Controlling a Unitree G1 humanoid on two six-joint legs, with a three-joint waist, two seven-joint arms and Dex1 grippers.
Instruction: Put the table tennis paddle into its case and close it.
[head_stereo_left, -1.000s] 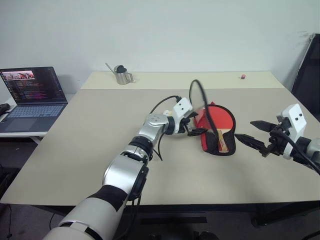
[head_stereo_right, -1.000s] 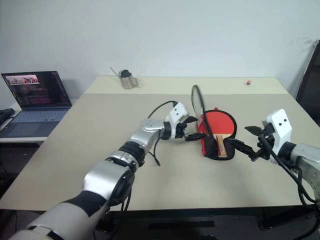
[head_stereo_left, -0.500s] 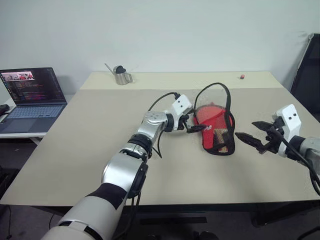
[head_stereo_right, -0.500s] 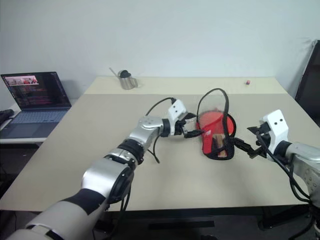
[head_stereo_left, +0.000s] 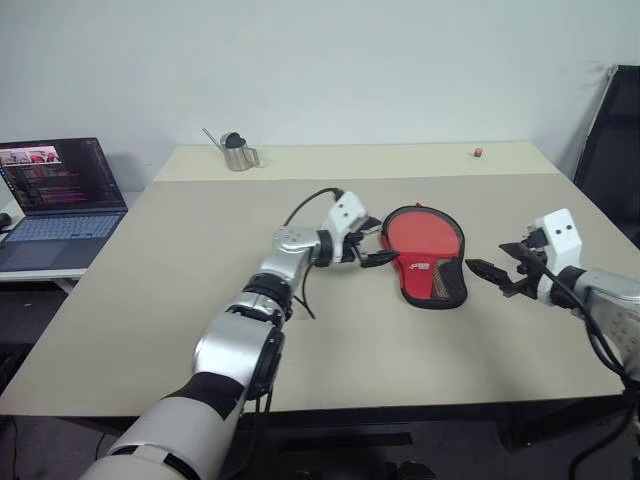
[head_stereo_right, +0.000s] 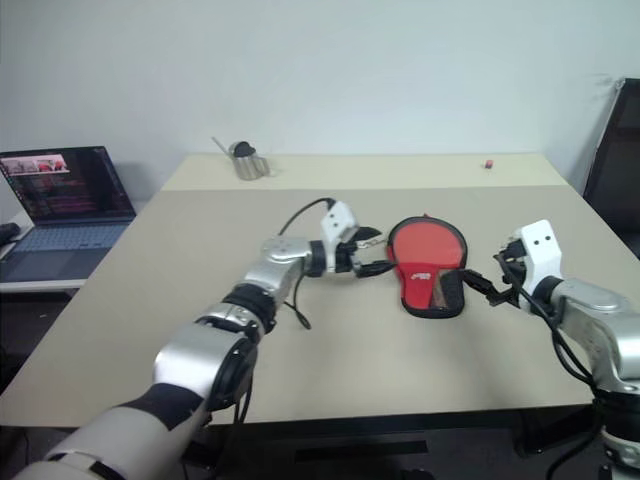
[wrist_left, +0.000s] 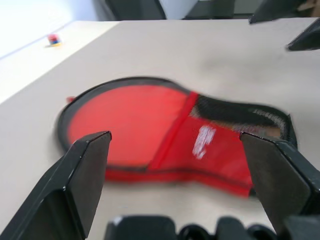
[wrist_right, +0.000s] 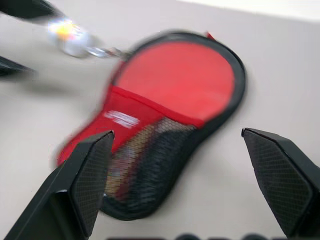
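Our left gripper hangs just off the left edge of the case, its two black fingers spread wide with nothing between them, and our right gripper sits just off the case's right side, near its narrow end, equally wide open and equally empty. Between them the case lies flat near the middle of the table, red side up, its round end toward the far side and its narrow mesh-pocket end toward us. We judge that the paddle is already inside: through the black mesh at the narrow end a pale, wood-coloured shape shows, most likely the handle, though we cannot see the red face at all. So the inserting step looks done and the closing step is in hand. The next move calls for finding the zip pull along the black rim, pinning the soft case with one gripper and drawing the zip round with the other; the pull sits by the round end, on our left gripper's side, but we cannot tell from here how far the zip is already run. The case looks limp and thin, with a white logo on a red band across its middle and a black border all round.
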